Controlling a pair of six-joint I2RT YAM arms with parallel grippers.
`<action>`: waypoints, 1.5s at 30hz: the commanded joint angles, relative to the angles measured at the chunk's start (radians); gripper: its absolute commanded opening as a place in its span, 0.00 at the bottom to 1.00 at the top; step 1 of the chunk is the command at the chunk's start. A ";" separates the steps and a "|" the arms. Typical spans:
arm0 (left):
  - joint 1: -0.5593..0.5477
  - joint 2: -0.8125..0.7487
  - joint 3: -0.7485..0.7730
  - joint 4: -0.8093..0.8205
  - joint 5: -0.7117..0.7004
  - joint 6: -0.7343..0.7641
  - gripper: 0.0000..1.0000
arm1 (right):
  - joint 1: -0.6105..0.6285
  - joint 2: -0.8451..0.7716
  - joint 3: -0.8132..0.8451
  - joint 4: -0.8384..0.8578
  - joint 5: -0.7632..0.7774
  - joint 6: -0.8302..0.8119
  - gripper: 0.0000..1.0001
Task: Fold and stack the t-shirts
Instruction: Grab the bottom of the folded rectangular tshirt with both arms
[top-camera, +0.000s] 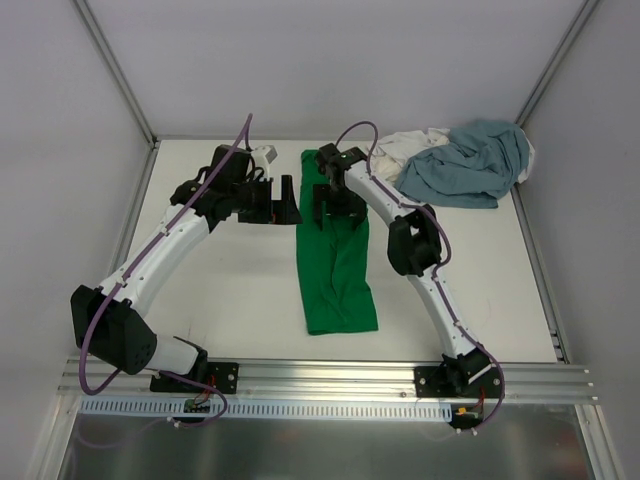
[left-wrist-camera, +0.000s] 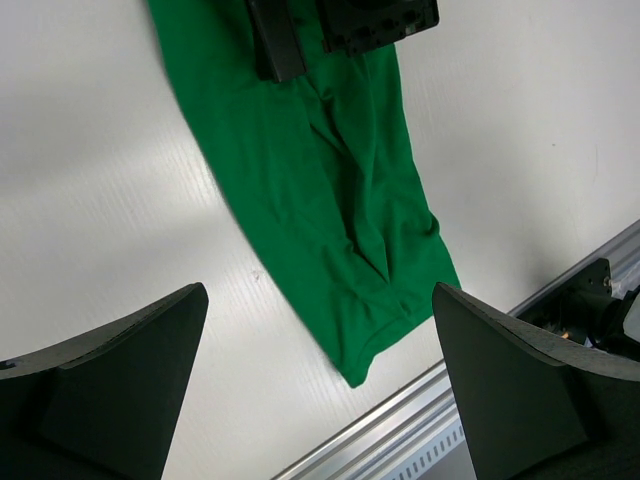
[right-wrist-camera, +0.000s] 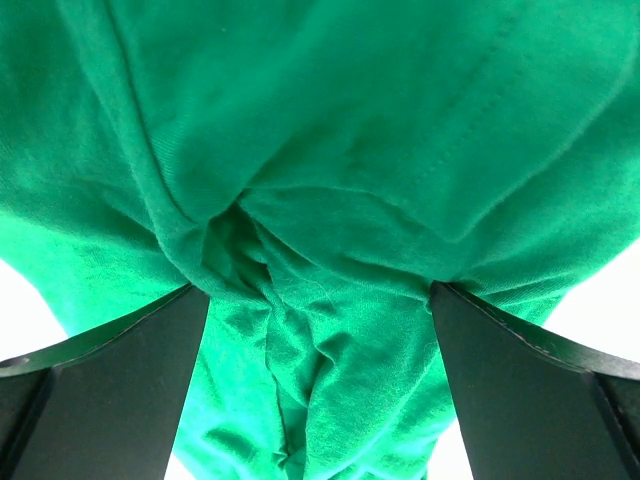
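Jaws spread wide, the right gripper (top-camera: 330, 203) is hovering over the far end of the green t-shirt (top-camera: 336, 285), lying as a long folded strip mid-table (top-camera: 230, 290). The left gripper (top-camera: 285, 203), equally spread and empty, is hanging just beside the strip's left edge. The grey-blue t-shirt (top-camera: 470, 168) and white t-shirt (top-camera: 404, 149) are lying heaped in the far right corner.

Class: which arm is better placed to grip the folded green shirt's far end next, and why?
Probably right: the right gripper hangs open over the far end of the bright green cloth t-shirt; the open left gripper sits beside it.
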 joint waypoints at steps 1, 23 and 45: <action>0.015 -0.036 0.000 0.000 0.020 0.011 0.99 | -0.029 0.039 0.033 0.079 0.010 -0.013 0.99; 0.017 -0.016 -0.086 0.141 0.077 -0.096 0.99 | -0.003 -0.436 -0.405 0.257 -0.182 -0.028 0.99; -0.032 -0.048 -0.775 0.837 0.495 -0.624 0.99 | -0.094 -1.105 -1.535 0.607 -0.277 -0.007 1.00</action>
